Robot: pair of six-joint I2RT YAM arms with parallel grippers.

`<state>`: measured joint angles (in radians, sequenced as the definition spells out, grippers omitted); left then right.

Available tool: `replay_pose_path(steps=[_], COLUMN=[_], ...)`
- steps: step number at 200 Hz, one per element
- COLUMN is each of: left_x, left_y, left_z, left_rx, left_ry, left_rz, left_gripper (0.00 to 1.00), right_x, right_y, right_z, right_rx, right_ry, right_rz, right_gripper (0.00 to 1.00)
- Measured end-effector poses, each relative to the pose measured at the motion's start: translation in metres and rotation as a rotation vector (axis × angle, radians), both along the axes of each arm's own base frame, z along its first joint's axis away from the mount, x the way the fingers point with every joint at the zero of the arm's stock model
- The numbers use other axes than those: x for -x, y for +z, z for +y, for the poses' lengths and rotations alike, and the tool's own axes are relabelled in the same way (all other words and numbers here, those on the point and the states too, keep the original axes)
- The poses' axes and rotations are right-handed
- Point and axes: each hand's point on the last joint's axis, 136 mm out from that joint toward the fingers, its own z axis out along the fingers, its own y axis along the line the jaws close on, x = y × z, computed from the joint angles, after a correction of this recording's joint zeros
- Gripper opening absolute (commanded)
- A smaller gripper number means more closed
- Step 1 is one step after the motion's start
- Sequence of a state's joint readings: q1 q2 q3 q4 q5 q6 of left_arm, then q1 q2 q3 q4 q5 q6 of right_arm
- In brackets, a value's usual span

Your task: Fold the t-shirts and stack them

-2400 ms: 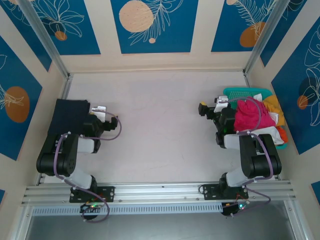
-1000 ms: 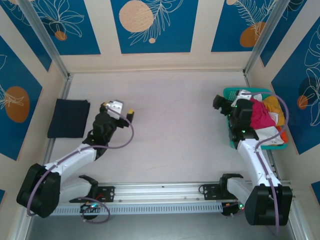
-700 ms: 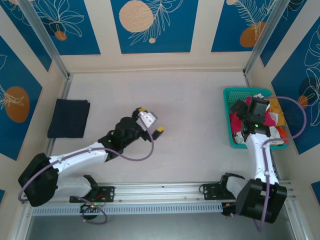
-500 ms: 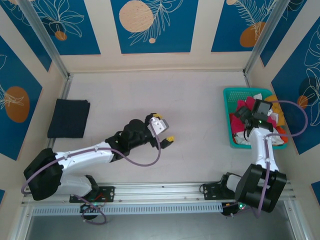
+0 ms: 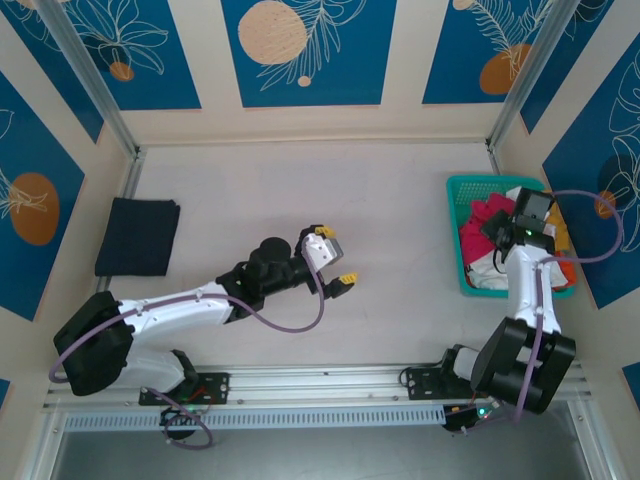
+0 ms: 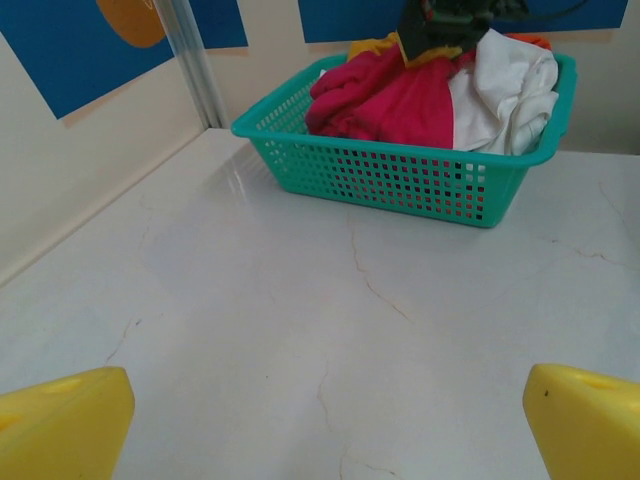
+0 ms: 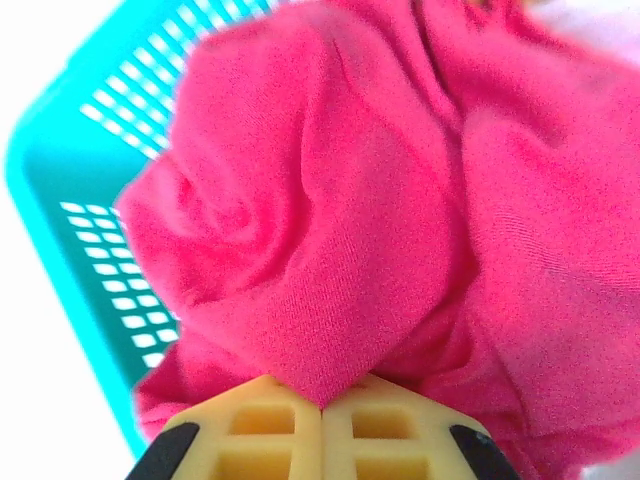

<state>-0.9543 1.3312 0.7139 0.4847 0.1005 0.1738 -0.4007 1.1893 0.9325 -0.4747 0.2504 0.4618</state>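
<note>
A crumpled magenta-pink t-shirt (image 7: 330, 200) lies on top of the pile in the teal mesh basket (image 7: 60, 170). My right gripper (image 7: 322, 408) is shut on a fold of it, the two yellow fingertips pressed together on the cloth. From above, the right gripper (image 5: 503, 228) is down inside the basket (image 5: 462, 185) on the pink t-shirt (image 5: 483, 213). White (image 6: 505, 80) and yellow-orange (image 6: 370, 45) t-shirts lie beside the pink one (image 6: 385, 95). A folded dark navy t-shirt (image 5: 137, 236) rests flat at the far left. My left gripper (image 5: 333, 257) stands open over mid-table, facing the basket (image 6: 400, 180).
The basket sits against the right wall near the back corner post (image 6: 190, 60). Bare white tabletop (image 5: 320, 190) stretches between the left gripper and the basket. The left gripper's (image 6: 320, 430) yellow fingertips (image 6: 60, 425) frame bare table.
The right arm reached down into the basket and its jaws closed on the pink t-shirt. The left arm swung from beside the navy t-shirt out to mid-table, staying open.
</note>
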Motion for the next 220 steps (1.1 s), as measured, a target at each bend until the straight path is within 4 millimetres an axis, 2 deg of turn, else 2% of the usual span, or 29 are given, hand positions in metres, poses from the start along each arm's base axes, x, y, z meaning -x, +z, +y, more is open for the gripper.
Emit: replay_pose_path(steps=[7, 27, 65, 67, 82, 90, 106, 121, 129, 141, 157, 174, 194, 205, 220], left_x=[0.0, -0.001, -0.002, -0.002, -0.003, -0.003, -0.004, -0.004, -0.004, -0.005, -0.005, -0.005, -0.006, -0.005, -0.006], left_y=[0.0, -0.002, -0.012, -0.013, -0.014, -0.015, -0.013, -0.011, -0.01, -0.01, -0.013, -0.015, -0.015, -0.015, -0.015], left_z=[0.0, -0.001, -0.003, -0.003, -0.004, -0.005, -0.005, -0.006, -0.006, -0.007, -0.007, -0.008, -0.008, -0.008, -0.008], left_rx=[0.001, -0.002, -0.02, -0.02, -0.019, -0.016, -0.006, 0.003, 0.006, 0.011, 0.008, 0.004, 0.006, 0.005, 0.005], left_ry=[-0.001, -0.001, 0.0, 0.001, 0.002, 0.003, 0.004, 0.005, 0.006, 0.006, 0.007, 0.007, 0.008, 0.008, 0.009], left_rz=[0.0, 0.001, 0.02, 0.022, 0.026, 0.029, 0.028, 0.028, 0.029, 0.031, 0.034, 0.04, 0.04, 0.04, 0.04], left_gripper=[1.0, 1.0, 1.0, 1.0, 1.0, 1.0, 1.0, 1.0, 1.0, 1.0, 1.0, 1.0, 1.0, 1.0, 1.0], right_x=[-0.001, -0.008, -0.019, -0.02, -0.024, -0.025, -0.029, -0.035, -0.037, -0.041, -0.042, -0.042, -0.038, -0.036, -0.033], right_y=[0.012, 0.045, 0.081, 0.083, 0.094, 0.096, 0.087, 0.066, 0.054, 0.034, 0.01, -0.013, -0.034, -0.042, -0.049], right_z=[-0.001, -0.005, -0.004, -0.004, -0.004, -0.003, -0.003, -0.002, -0.001, 0.005, 0.014, 0.02, 0.017, 0.016, 0.016], right_rx=[0.021, 0.061, 0.077, 0.078, 0.088, 0.092, 0.091, 0.086, 0.093, 0.108, 0.131, 0.138, 0.135, 0.127, 0.121], right_ry=[0.005, 0.011, 0.043, 0.046, 0.057, 0.066, 0.081, 0.111, 0.128, 0.16, 0.205, 0.233, 0.23, 0.219, 0.221], right_rz=[-0.028, -0.099, -0.181, -0.185, -0.216, -0.222, -0.193, -0.126, -0.083, -0.013, 0.08, 0.165, 0.245, 0.274, 0.305], right_gripper=[0.0, 0.0, 0.0, 0.03, 0.45, 0.59, 0.73, 0.8, 0.9, 0.92, 0.92, 0.87, 0.74, 0.58, 0.16])
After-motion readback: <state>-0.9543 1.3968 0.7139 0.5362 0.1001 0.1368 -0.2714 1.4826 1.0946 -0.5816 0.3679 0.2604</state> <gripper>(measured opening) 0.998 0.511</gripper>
